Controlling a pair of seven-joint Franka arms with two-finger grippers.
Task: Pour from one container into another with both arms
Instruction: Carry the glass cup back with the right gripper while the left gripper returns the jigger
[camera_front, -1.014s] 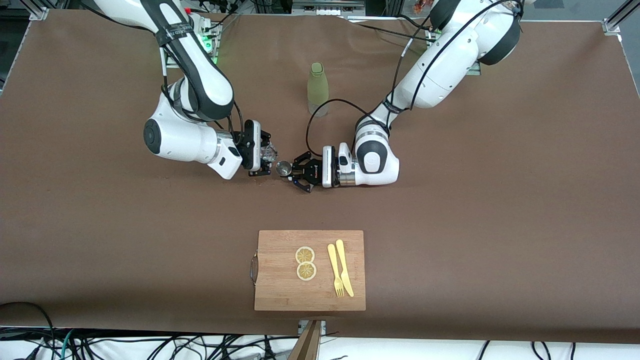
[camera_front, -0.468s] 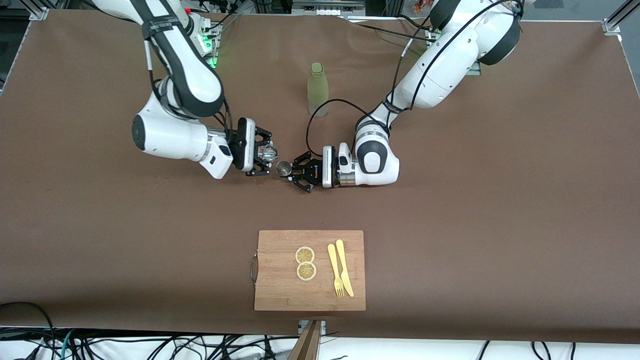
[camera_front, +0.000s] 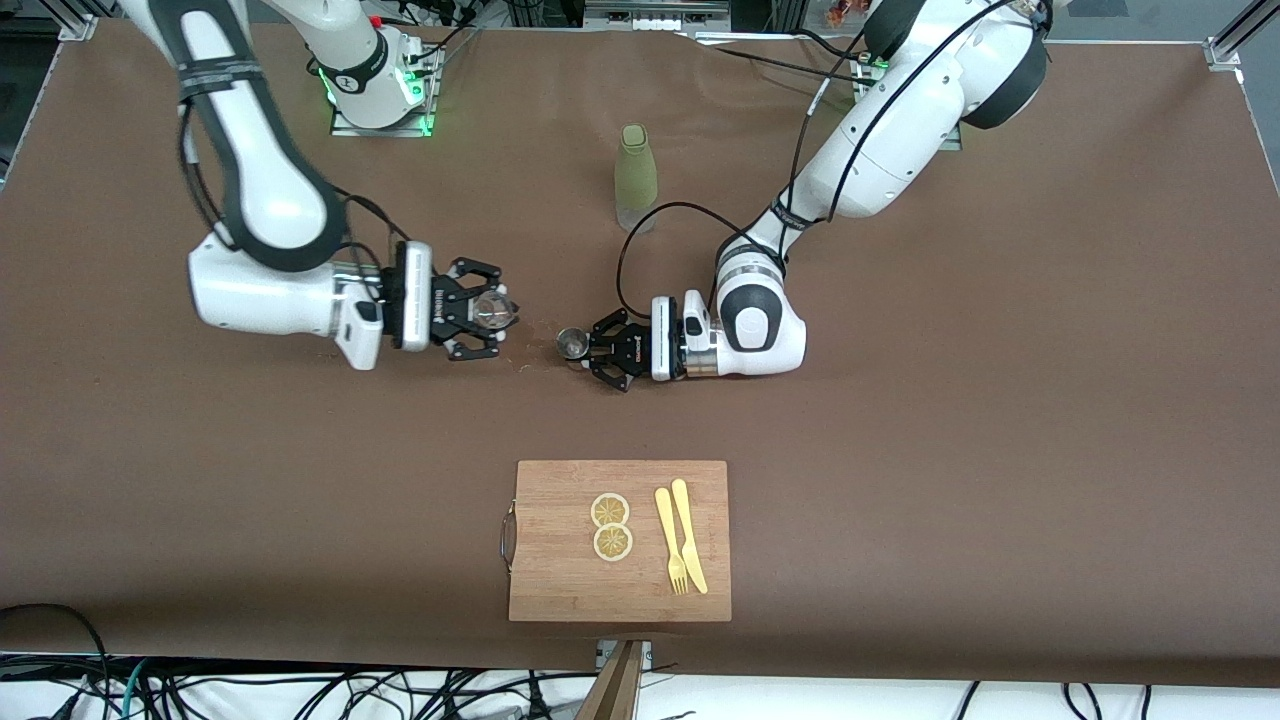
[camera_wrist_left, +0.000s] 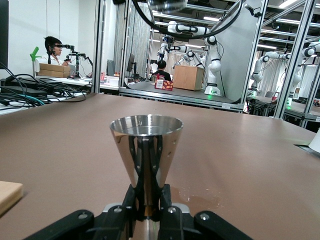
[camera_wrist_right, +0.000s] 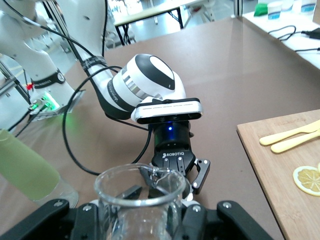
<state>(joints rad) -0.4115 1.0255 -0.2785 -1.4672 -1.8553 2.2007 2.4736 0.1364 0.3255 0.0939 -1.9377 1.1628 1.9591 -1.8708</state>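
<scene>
Front view: the left claw (camera_front: 598, 349) is clamped on a small steel measuring cup (camera_front: 571, 343), held upright just above the brown table (camera_front: 1000, 420) near its middle. In the left wrist view the cup (camera_wrist_left: 146, 150) flares upward, its narrow base pinched between the closed fingers (camera_wrist_left: 134, 202), and a small wet patch (camera_wrist_left: 197, 192) shows on the table just past it. The right claw (camera_front: 478, 311) is clamped on a clear glass beaker (camera_front: 493, 311), held higher than the steel cup and apart from it, toward the right arm's end of the table. In the right wrist view the beaker's rim (camera_wrist_right: 141, 186) faces the left claw (camera_wrist_right: 173, 172); its contents cannot be made out. A green bottle (camera_front: 636, 178) stands upright farther from the front camera than both claws, between the two arms. A wooden cutting board (camera_front: 560, 580) lies nearer the front camera, carrying two lemon slices (camera_front: 611, 526) beside a yellow fork (camera_front: 670, 540) and yellow knife (camera_front: 689, 535).
</scene>
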